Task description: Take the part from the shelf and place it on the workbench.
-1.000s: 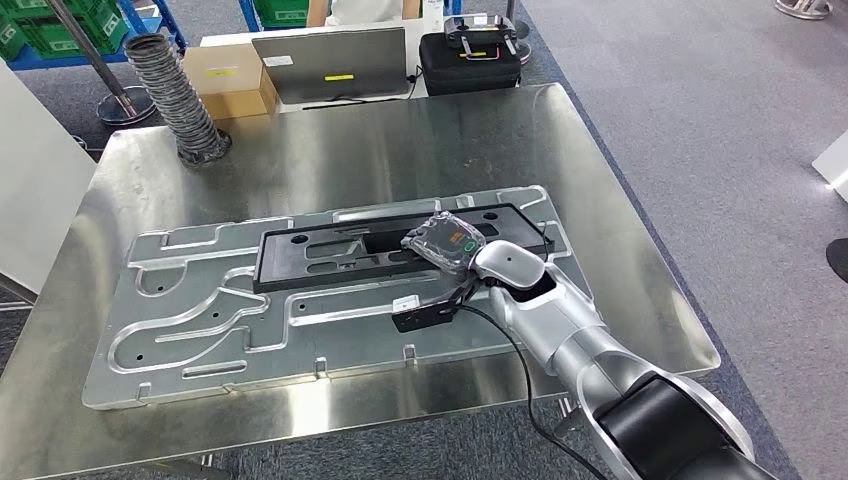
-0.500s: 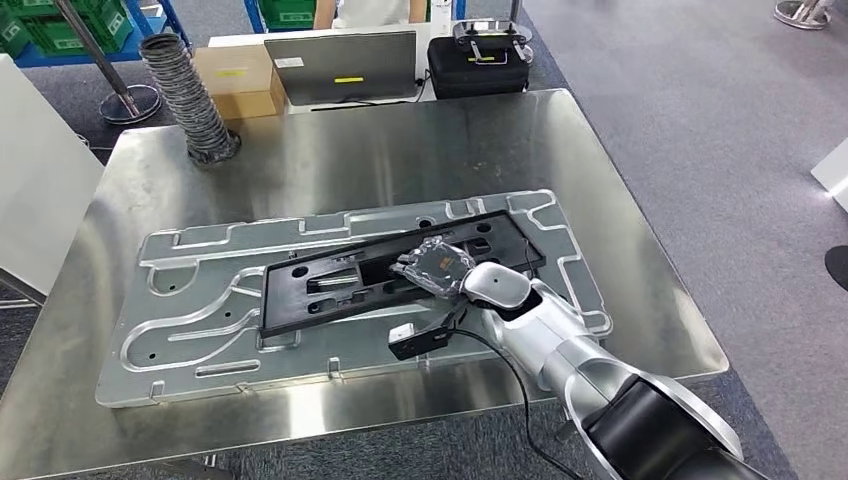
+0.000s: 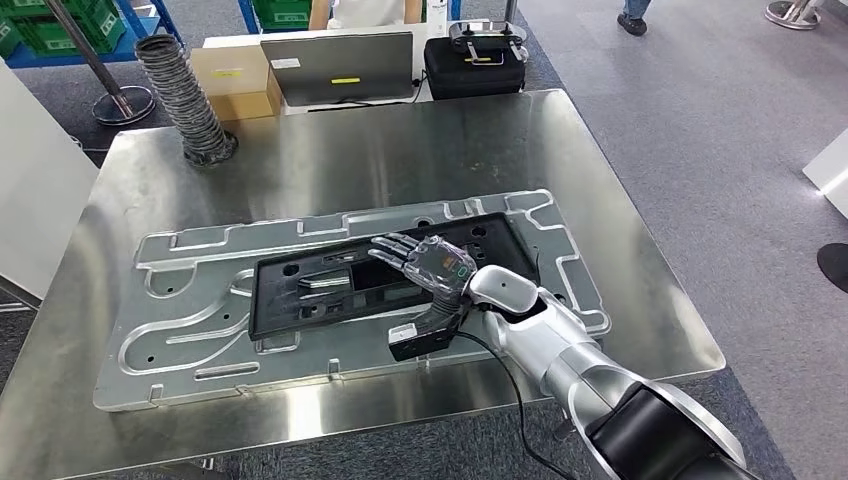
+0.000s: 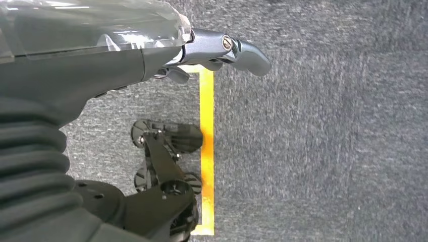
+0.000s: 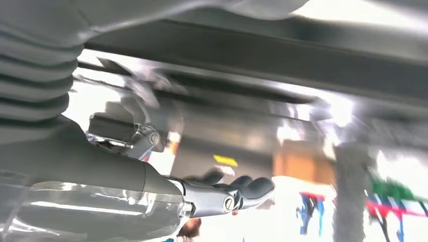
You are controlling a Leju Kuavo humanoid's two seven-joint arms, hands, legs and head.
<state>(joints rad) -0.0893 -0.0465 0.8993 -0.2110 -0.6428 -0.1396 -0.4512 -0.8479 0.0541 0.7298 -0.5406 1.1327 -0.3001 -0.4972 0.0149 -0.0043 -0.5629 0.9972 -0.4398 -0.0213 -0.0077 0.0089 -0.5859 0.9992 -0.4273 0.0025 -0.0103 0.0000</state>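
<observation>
Grey carpet floor all round; steel bench (image 3: 400,150) in front of me, with a laptop (image 3: 338,66), a cardboard box (image 3: 232,80), a black case (image 3: 476,60) and a ribbed hose (image 3: 186,100) along its far side.

On the bench lies a large aluminium fixture plate (image 3: 200,310) with milled channels. The part, a long black plastic frame (image 3: 300,300), lies flat on that plate, inside its raised outline.

My right robot hand (image 3: 425,265) is over the frame's right half, fingers spread and extended flat, clasping nothing. Whether the fingertips touch the frame I cannot tell from above; the right wrist view is too blurred to settle it.

My left robot hand (image 4: 222,50) hangs over the carpet beside a yellow floor line (image 4: 206,151). Thumb sticks out, nothing visibly held; how its fingers lie I cannot tell.

Step in hand, as I judge it: release and withdrawal. To do it well, lift the right robot hand straight up before drawing back, so no finger catches the frame's cut-outs and drags it. The camera cable (image 3: 500,370) under my wrist runs close to the plate's near edge; mind it.

Frame's long axis runs left to right across the bench, roughly along the plate's length, slightly skewed: right end farther from me, left end nearer. Broad face up.
</observation>
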